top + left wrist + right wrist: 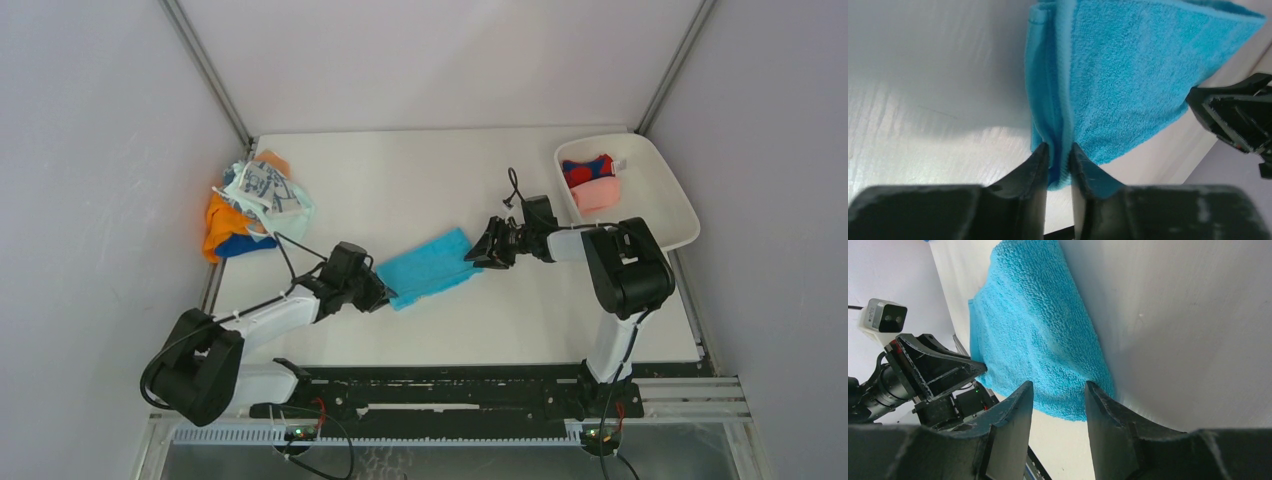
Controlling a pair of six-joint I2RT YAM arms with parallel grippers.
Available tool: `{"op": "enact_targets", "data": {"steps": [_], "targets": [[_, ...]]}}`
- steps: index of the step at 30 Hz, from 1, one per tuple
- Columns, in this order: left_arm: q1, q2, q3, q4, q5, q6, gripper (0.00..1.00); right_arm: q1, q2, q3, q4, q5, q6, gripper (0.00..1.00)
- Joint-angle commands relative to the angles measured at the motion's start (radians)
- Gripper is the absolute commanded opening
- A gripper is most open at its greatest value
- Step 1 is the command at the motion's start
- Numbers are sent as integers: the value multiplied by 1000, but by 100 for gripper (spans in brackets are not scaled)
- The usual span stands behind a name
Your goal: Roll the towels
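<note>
A bright blue towel [430, 267] lies flat as a folded strip in the middle of the table. My left gripper [385, 293] is at its near-left end. In the left wrist view the gripper [1059, 147] is shut on a raised fold of the towel's [1128, 75] edge, with cloth pressed between both fingers. My right gripper [480, 252] sits at the far-right end. In the right wrist view it [1058, 385] is open, its tips just over the towel's [1033, 325] end and nothing pinched. More towels [250, 205] lie heaped at the table's left edge.
A white tray [660, 200] at the back right holds a rolled red-and-blue towel [588, 170] and a pink one [598, 195]. Grey walls close in the table on three sides. The two grippers face each other, a towel's length apart.
</note>
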Motion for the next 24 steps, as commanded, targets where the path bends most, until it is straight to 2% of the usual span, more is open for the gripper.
{"op": "enact_targets", "data": {"steps": [1,3,7,13,24], "targets": [[-14,-34,7,45,4,-10,15,2,3,-17,-3,57,-43,43],[-16,-79,22,-2,-32,-1,9,1,3,-16,-8,61,-46,43],[-17,-135,72,-75,-61,33,6,-2,5,-17,-18,75,-44,43],[-29,-99,56,9,8,25,7,-11,10,-16,-32,86,-43,42],[-36,30,-86,120,0,-12,18,-19,-7,-16,-39,90,-54,43]]}}
